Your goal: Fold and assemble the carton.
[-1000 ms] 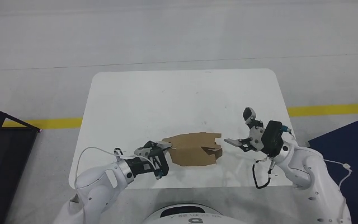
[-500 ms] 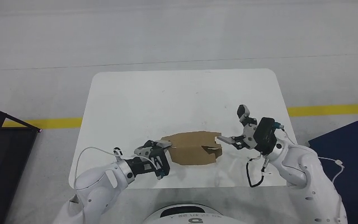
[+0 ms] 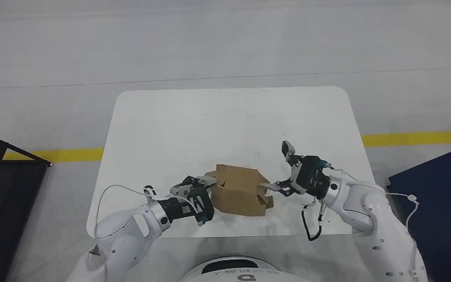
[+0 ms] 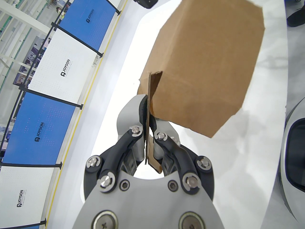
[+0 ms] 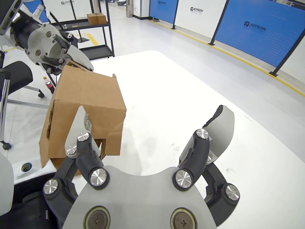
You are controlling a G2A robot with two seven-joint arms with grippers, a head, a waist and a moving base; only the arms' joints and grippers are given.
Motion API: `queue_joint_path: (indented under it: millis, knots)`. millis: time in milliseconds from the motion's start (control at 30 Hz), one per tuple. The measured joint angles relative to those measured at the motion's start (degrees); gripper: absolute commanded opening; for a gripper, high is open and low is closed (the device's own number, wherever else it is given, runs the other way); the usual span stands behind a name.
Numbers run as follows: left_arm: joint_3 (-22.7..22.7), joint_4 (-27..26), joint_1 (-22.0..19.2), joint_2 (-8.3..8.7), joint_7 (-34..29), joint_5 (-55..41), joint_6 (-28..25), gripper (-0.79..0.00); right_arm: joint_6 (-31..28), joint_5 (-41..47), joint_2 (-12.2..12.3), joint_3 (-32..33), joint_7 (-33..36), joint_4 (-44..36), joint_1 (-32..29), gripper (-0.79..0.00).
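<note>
1. Left hand [image 4: 148, 110]: pressed together on a thin flap [image 4: 150, 89] at one end of the carton [image 4: 205, 60], and we see only the flap's edge between the pads. Risk: the grip is narrow and sits on a fold, so any sideways load may pull the flap out or tear it at the crease.

2. Right hand [image 5: 155, 117]: its fingers [image 5: 224, 125] are spread wide and hold nothing. One sits at the notched panel on the carton's opposite end; we cannot tell whether it touches. Risk: a push here may hook the notch and buckle the panel rather than square it.

3. Carton [image 3: 236, 190]: brown, partly opened, tilted, and held by the left hand only. From the left wrist view we judge it to be lifted at one end. Risk: a push from one side against a single pinch may twist the body and set a false crease.

4. Table [image 3: 211, 127]: white, with the carton near its front edge. Risk: if the pinch fails, we judge the carton may slide or drop off that edge.
</note>
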Motion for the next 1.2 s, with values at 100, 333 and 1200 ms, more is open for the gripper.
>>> queue_joint_path:
  millis: [100, 333, 1200]
  knots:
    - [0.0, 0.0, -0.1, 0.09, 0.1, -0.4, -0.1, -0.785, -0.6, -0.4, 0.2, 0.0, -0.1, 0.1, -0.1, 0.000]
    - [-0.2, 0.1, -0.2, 0.26, 0.9, -2.4, -0.3, -0.785, -2.4, -2.0, 0.6, 0.2, 0.1, -0.4, -0.3, 0.000]
    - [-1.5, -0.8, 1.8, 1.03, 5.9, 1.5, 7.1, -0.785, 0.1, -1.5, 1.9, 7.9, -6.3, -3.8, -4.4, 0.000]
